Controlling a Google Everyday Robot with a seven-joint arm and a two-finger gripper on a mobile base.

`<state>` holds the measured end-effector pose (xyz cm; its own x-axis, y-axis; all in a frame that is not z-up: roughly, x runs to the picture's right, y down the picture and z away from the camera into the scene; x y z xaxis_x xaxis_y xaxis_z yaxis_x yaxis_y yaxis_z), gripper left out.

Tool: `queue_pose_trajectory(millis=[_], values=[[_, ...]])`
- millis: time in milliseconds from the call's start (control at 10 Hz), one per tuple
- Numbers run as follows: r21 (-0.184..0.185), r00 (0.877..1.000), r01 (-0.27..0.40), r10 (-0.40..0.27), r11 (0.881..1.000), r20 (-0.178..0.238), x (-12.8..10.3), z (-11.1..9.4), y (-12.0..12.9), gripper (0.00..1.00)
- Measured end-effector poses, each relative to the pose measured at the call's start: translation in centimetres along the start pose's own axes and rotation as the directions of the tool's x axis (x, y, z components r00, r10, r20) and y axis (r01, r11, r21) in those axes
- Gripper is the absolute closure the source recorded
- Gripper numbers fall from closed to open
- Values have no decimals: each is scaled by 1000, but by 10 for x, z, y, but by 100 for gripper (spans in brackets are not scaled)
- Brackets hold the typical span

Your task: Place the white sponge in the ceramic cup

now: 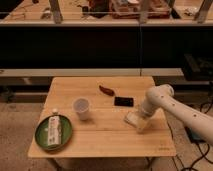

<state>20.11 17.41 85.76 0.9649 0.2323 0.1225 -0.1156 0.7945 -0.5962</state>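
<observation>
The white sponge [133, 119] lies on the wooden table [100, 140], right of the middle. My gripper [142, 120] is down at the sponge's right side, on or right against it; the arm reaches in from the right. The ceramic cup [81, 108] stands upright on the left middle of the table, well apart from the gripper.
A green plate [44, 140] with a white carton with green print [54, 131] sits at the front left. A flat black rectangle [124, 101] lies just behind the sponge, and a dark red object [106, 90] behind that. A dark shelf runs behind the table.
</observation>
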Motion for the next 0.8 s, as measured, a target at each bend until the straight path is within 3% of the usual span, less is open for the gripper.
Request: queue_pose_trajectory(millis=[300,600,800], values=[[-3,1000,-4,4,1000,8,4,10,1,20],[-52,1000,-5,7,999,28,3,22,2,20],[-48,1000,2,-1,999,16,-4,18,-3,37]])
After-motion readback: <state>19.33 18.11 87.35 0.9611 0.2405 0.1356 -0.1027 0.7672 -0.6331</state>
